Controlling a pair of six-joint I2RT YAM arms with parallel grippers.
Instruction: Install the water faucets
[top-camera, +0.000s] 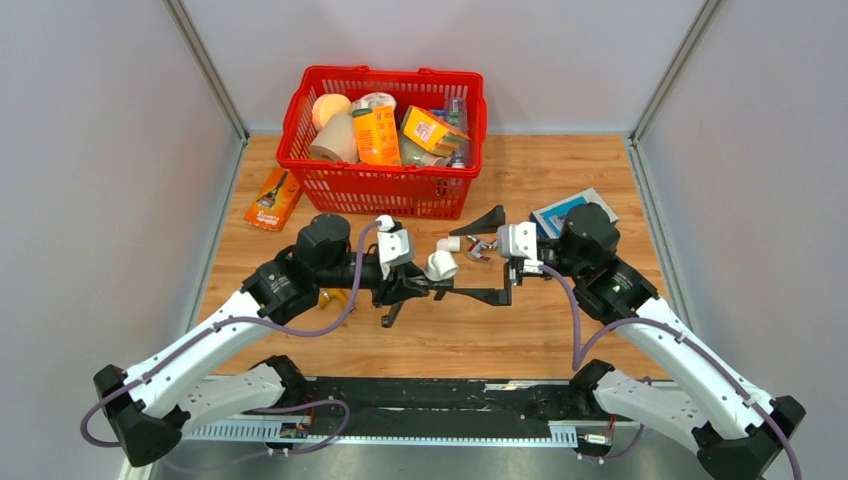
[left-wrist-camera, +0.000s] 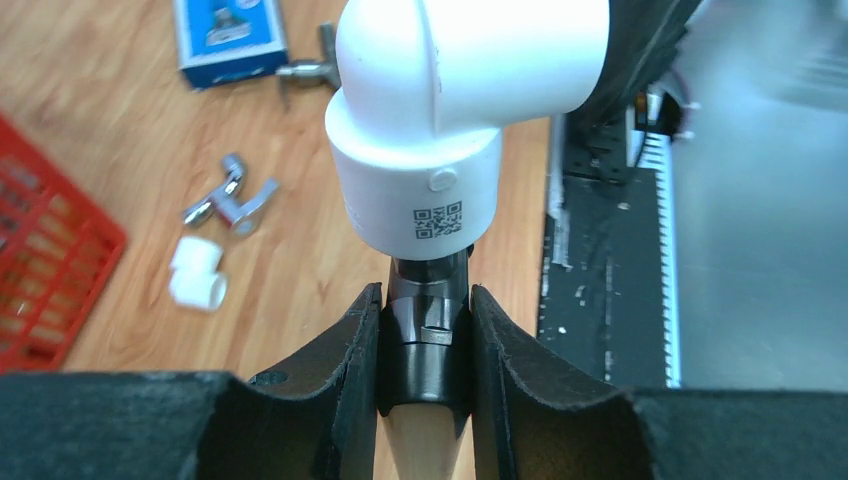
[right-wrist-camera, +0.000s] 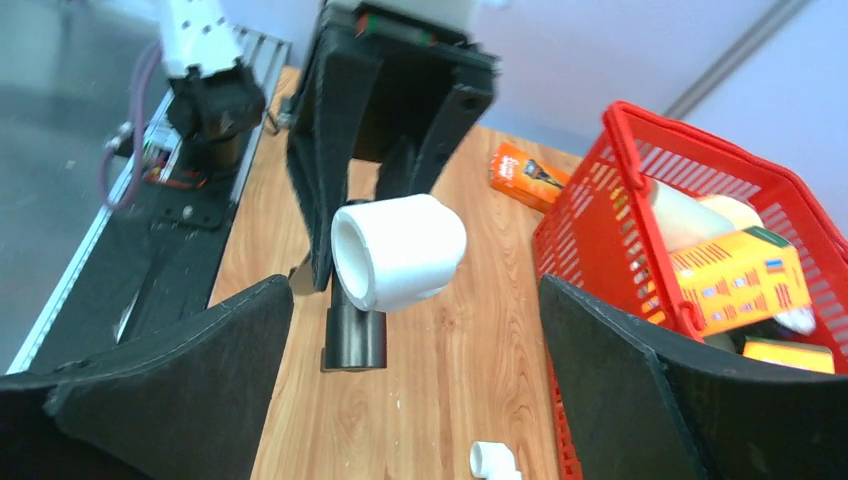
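Left gripper (left-wrist-camera: 425, 330) clamping dark faucet (top-camera: 470, 292) mid-table, short tube showing. White elbow (left-wrist-camera: 440, 120) sitting on gripped end. Right gripper (right-wrist-camera: 415, 285) gaping wide, holding nothing. Judging best: closing squarely on elbow, turning along thread axis, avoiding cross-threading.

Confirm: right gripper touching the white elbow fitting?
Apart. Right wrist view: fingers of the right gripper stand wide, with a clear gap between each and the white elbow fitting.
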